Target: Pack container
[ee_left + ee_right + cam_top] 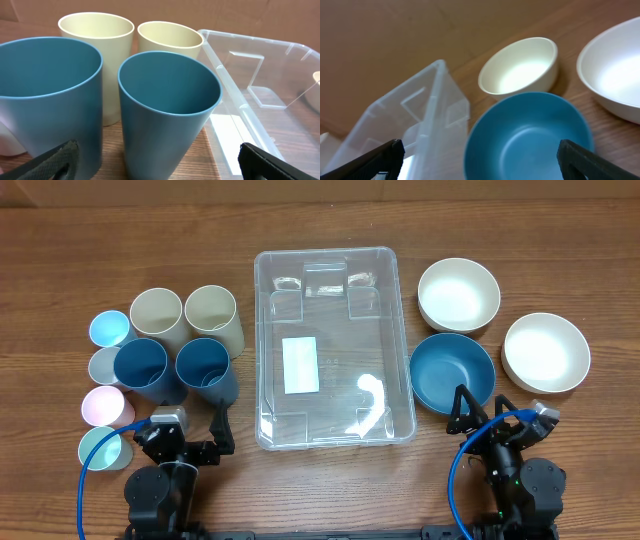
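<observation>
The clear plastic container [340,310] lies empty in the middle of the table, with a white label on its base; its wall also shows in the left wrist view [250,95] and the right wrist view [427,107]. My left gripper [185,428] [157,162] is open and empty, just in front of the right of two dark blue cups [205,367] [167,107]. My right gripper [490,415] [480,152] is open and empty, just in front of the blue bowl [452,372] [530,135].
Left of the container stand a second dark blue cup [145,367], two cream cups [157,312] [212,312] and several small pastel cups [105,385]. Right of it are two white bowls [458,292] [546,350].
</observation>
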